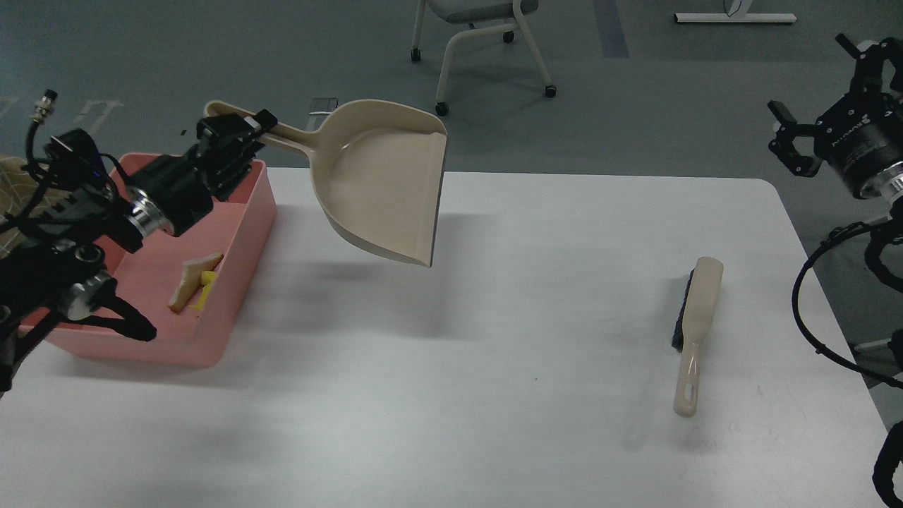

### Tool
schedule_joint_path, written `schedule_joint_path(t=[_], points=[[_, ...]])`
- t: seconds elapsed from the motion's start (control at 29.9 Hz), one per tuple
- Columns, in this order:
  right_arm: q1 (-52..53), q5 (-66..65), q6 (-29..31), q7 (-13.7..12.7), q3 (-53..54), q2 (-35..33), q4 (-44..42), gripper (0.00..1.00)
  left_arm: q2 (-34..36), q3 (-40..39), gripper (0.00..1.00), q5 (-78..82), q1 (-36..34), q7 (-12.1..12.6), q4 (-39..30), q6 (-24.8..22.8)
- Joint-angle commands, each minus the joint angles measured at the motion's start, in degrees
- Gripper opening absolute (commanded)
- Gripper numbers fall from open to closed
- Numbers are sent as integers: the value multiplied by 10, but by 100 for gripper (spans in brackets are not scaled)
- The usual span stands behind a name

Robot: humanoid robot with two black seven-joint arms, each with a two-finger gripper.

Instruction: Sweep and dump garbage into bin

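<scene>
The pink bin (240, 282) stands at the table's left edge. Inside it lie the white bread slice (185, 286) and the yellow sponge chunk (205, 289), side by side near the right wall. My left gripper (236, 137) is shut on the handle of the beige dustpan (384, 187), which hangs empty above the table, right of the bin, its mouth facing right and down. My right gripper (797, 144) is open and empty, off the table's far right edge, up in the air.
A beige hand brush (695, 331) with dark bristles lies on the white table (494, 395) at the right. A wheeled chair (480, 42) stands on the floor behind the table. My left arm covers part of the bin's left side.
</scene>
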Motion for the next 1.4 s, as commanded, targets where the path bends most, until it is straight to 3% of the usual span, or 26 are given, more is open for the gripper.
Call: schedule_joint_path(t=[0.0,0.23,0.4,0.6,0.74,0.77,0.9,1.04,1.27,1.37], points=[[3,1,0,0,-2,12,0,100,-41,7,8,1,8,19,0,21],[3,1,0,0,-4,22,1,100,-151,37,8,2,3,86,12,78],[3,2,0,0,-4,17,3,100,-180,48,8,3,6,92,45,87],[-5,2,0,0,-3,13,2,100,-202,62,9,3,21,96,49,144],[-7,2,0,0,-4,14,4,100,-211,63,11,3,34,103,49,151],[-7,2,0,-1,-4,14,4,100,-211,62,13,3,35,103,49,151],[-6,2,0,0,-4,14,5,100,-209,58,67,3,39,101,48,153],[-7,2,0,0,-3,13,5,100,-190,60,80,5,43,102,43,150],[-10,3,0,0,-2,13,5,100,-140,66,84,5,41,107,39,146],[-15,3,0,0,-2,16,9,100,-113,64,88,5,39,131,36,139]])
